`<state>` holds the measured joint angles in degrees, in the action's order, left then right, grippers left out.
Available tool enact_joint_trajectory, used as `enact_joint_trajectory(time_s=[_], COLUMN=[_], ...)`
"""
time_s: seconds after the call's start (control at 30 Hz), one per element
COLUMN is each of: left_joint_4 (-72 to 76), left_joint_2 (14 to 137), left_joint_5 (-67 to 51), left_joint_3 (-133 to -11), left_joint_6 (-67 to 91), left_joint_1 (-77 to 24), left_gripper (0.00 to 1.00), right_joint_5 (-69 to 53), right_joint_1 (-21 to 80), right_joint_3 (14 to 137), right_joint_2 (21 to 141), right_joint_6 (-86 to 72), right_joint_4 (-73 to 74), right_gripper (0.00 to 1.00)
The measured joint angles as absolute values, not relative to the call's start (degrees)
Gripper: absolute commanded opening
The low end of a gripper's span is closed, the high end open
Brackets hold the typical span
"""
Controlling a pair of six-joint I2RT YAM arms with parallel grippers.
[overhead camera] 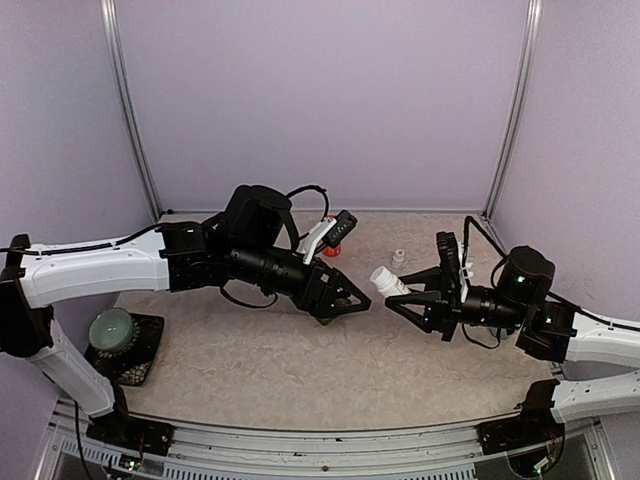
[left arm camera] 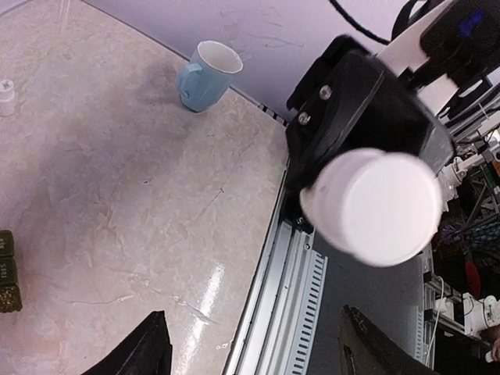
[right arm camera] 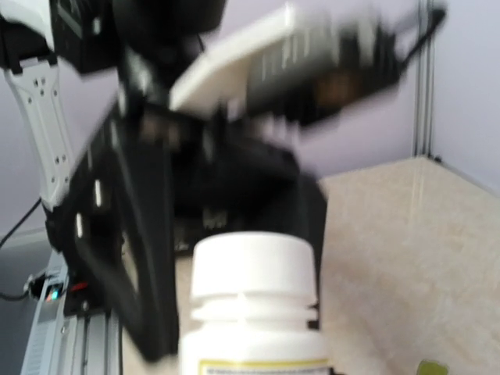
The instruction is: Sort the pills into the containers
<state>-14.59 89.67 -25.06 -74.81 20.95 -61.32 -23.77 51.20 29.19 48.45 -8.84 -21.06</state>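
While my right gripper (overhead camera: 397, 291) clamps the pill bottle (right arm camera: 254, 312), my left gripper (overhead camera: 348, 300) hangs jaws apart just short of its cap (left arm camera: 380, 205), and the green containers (left arm camera: 6, 269) sit farther off on the table (left arm camera: 117, 195), so no pill is sorted yet, I judge.

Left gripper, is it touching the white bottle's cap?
Apart. In the left wrist view the white bottle's cap sits ahead of the open left gripper, clear space between it and both fingers.

Left arm (right arm camera: 234, 156) blurred, containers (left arm camera: 6, 273) and pill bottle (right arm camera: 254, 289) cut by edges
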Motion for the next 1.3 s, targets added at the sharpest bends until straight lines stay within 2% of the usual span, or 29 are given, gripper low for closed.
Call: enact_joint_trajectory(time_s=[0.27,0.4,0.6,1.03,1.13,1.3], left_joint_4=[-16.1,-17.5,-20.8,-21.5,-21.5,-21.7], left_joint_2=[90.2,92.5,94.2,94.3,94.3,94.3], left_joint_5=[-28.4,-31.4,-33.5,-35.9,-36.3,-37.1], left_joint_3=[-82.2,-85.6,-85.7,-85.5,-85.5,-85.4], left_joint_6=[18.6,17.7,17.8,19.2,19.0,16.4], left_joint_1=[-59.7,-59.7,-59.6,-58.9,-58.8,-59.0], left_gripper=[0.69,0.61,0.62,0.23,0.18,0.16], right_joint_5=[-28.4,-29.7,-29.8,-29.8,-29.6,-30.4], right_joint_1=[51.2,51.2,51.2,51.2,51.2,51.1], right_joint_3=[30.3,31.1,32.4,32.4,32.4,32.4], right_joint_2=[54.8,55.0,54.8,54.8,54.8,54.8], right_joint_6=[-8.4,-8.4,-7.7,-6.5,-6.3,-7.3], right_joint_4=[-19.7,-19.0,-17.8,-16.4,-16.4,-16.5], right_gripper=[0.00,0.00,0.00,0.01,0.01,0.03])
